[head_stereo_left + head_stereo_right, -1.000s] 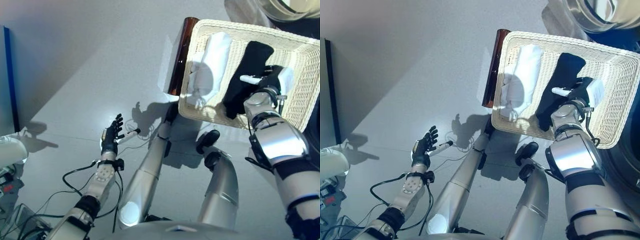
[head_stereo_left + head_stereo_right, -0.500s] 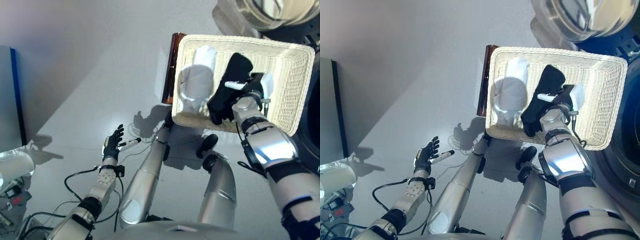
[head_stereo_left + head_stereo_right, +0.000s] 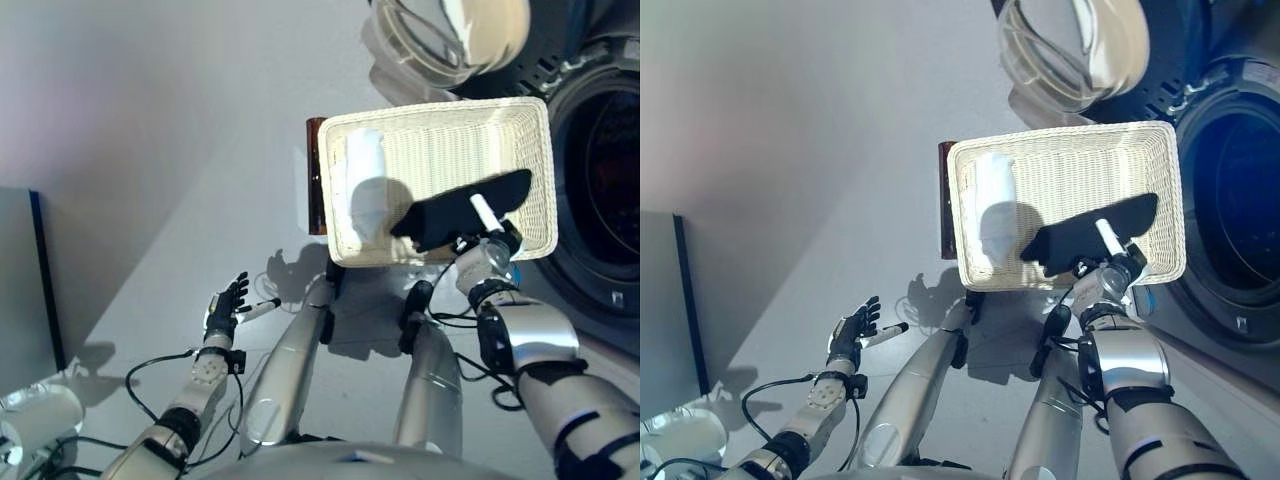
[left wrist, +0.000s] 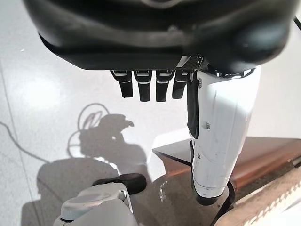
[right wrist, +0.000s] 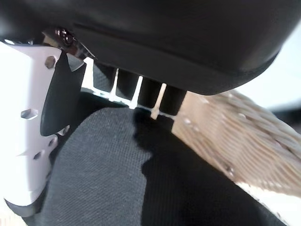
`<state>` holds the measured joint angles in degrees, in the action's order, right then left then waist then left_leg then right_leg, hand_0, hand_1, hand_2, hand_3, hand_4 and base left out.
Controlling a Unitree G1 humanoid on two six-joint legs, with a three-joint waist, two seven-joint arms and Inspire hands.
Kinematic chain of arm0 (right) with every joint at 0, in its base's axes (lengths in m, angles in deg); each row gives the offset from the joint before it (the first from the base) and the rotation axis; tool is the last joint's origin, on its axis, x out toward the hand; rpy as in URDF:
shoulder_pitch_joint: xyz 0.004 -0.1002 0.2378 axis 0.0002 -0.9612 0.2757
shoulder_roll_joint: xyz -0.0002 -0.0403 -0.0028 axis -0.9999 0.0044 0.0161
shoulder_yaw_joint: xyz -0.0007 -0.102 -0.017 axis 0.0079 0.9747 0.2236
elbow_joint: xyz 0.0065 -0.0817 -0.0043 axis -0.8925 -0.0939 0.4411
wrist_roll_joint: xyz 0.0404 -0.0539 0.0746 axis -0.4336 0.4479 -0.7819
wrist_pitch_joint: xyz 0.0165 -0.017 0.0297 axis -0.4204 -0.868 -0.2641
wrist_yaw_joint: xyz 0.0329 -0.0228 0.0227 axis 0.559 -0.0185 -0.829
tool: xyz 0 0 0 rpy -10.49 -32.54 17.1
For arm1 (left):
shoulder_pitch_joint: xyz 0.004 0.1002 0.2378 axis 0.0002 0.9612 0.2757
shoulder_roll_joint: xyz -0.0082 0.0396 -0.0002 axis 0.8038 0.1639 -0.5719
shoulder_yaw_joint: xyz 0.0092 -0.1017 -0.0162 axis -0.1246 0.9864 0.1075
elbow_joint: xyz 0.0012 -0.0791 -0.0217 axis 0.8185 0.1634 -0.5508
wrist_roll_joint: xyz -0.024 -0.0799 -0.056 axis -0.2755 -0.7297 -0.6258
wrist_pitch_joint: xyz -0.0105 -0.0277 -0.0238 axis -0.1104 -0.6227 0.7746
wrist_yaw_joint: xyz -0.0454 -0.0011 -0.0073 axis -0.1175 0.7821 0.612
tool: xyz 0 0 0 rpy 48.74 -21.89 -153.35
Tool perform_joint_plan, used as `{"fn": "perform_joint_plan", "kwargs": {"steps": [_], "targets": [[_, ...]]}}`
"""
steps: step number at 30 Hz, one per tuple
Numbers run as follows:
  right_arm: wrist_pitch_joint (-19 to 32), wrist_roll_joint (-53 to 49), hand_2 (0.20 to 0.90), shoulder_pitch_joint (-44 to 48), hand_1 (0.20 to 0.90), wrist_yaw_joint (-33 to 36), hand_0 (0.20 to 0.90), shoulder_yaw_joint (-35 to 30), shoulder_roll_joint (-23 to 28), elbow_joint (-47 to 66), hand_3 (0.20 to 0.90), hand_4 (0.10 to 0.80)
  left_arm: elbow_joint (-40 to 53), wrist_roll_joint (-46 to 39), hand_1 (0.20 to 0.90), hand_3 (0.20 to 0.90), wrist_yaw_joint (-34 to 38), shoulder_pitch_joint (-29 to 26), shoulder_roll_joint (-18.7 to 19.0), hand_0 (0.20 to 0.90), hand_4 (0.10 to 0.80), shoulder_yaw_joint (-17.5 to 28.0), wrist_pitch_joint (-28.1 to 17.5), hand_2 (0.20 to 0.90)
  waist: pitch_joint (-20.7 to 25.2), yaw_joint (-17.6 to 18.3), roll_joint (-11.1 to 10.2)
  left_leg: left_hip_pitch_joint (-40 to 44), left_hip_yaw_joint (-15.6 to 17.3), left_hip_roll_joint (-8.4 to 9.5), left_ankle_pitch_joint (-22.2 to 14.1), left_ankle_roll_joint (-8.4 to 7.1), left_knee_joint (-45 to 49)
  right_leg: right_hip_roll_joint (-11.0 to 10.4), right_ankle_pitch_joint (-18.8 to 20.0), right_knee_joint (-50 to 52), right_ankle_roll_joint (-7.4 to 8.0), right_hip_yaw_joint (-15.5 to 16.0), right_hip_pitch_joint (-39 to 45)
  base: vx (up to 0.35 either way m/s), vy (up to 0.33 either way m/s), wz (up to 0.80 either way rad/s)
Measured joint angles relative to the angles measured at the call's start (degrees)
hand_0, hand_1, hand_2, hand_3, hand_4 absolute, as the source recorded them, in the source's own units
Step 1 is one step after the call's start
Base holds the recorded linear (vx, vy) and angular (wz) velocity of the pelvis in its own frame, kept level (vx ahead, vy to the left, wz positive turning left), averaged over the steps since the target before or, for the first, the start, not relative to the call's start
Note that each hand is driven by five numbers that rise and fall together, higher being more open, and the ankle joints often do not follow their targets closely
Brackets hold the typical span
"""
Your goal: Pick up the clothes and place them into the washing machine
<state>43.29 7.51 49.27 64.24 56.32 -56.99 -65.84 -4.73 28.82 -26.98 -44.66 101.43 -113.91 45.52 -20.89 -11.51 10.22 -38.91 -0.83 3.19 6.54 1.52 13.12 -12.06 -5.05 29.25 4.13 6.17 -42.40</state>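
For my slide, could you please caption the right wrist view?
Right hand pinching the black garment above the wicker basket.

The right hand [image 5: 155,42] fills the upper edge, its white-covered thumb [image 5: 23,122] lying along a black garment [image 5: 141,188] (a dark knitted cloth). The fingers [image 5: 127,84] reach down behind the cloth's edge. Beside it runs a woven wicker basket [image 5: 240,146] wall.

**Two arms, two poses**

The right hand [image 3: 487,243] reaches forward on an extended arm, fingers and white-covered thumb closed round dark cloth. The left hand [image 3: 224,305] hangs low at the robot's left, fingers relaxed and spread, holding nothing.
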Motion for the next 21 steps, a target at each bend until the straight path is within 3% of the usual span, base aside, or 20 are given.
{"fn": "perform_joint_plan", "kwargs": {"steps": [6, 10, 16, 20, 21], "targets": [[8.18, -12.3, 0.2, -1.91, 0.2, -3.45, 0.2, -7.08, -1.72, 7.25, 0.2, 0.3, -0.36, -1.08, 0.9, 0.9, -2.42, 2.4, -2.64, 0.9, 0.8, -0.54, -0.11, 0.9, 3.19, 0.42, 4.43, 1.09, 0.58, 0.25, 0.68, 1.01, -1.64, -0.05, 0.2, -0.31, 0.32, -0.75, 0.14, 0.007, 0.011, -0.04], [9.9, -12.62, 0.2, -1.25, 0.2, -3.23, 0.2, -8.47, -1.41, 8.19, 0.2, 0.3, -1.39, -1.64, 0.9, 0.9, -3.2, 4.09, -3.07, 0.9, 0.8, -0.66, -0.13, 0.9, 3.55, 1.66, 4.85, 1.65, 0.97, 0.2, 0.78, 1.02, -2.17, 0.0, 0.11, -0.05, 0.25, -1.18, 0.03, 0.013, 0.006, -0.05], [11.9, -12.35, 0.2, 1.5, 0.2, 0.91, 0.2, -12.1, 3.63, 10.93, 0.2, 0.3, -2.64, -1.92, 0.9, 0.9, -4.17, 4.87, -3.29, 0.9, 0.8, -1.31, -0.17, 0.9, 3.98, 1.54, 5.42, 2.05, 2.3, 0.24, 0.76, 1.01, -2.51, 0.11, 0.19, -0.12, 0.53, -2.65, -0.39, 0.014, 0.023, -0.09], [13.01, -9.88, 0.2, 9.41, 0.2, 4.99, 0.2, -11.86, 11.74, 12.97, 0.2, 0.3, -2.6, -2.61, 0.9, 0.9, -4.84, 6.86, -3.14, 0.9, 0.8, -2.25, -0.83, 0.9, 5.2, 1.35, 6.99, 2.51, 4.21, 1.09, 0.69, 1.26, -3.62, -0.04, 1.23, -1.04, 1.7, -5.44, -1.5, 0.01, 0.061, -0.29], [13.77, -8.25, 0.356, 11.43, 0.356, 5.59, 0.356, -10.15, 14.07, 14.91, 0.356, 0.412, -2.73, -2.96, 0.9, 0.9, -4.89, 7.31, -3.05, 0.9, 0.8, -2.2, -1.08, 0.9, 5.52, 1.45, 7.4, 2.53, 4.27, 1.21, 0.65, 1.59, -3.8, 0.07, 1.73, -1.63, 1.81, -6.15, -1.71, 0.014, 0.042, -0.27]]}}
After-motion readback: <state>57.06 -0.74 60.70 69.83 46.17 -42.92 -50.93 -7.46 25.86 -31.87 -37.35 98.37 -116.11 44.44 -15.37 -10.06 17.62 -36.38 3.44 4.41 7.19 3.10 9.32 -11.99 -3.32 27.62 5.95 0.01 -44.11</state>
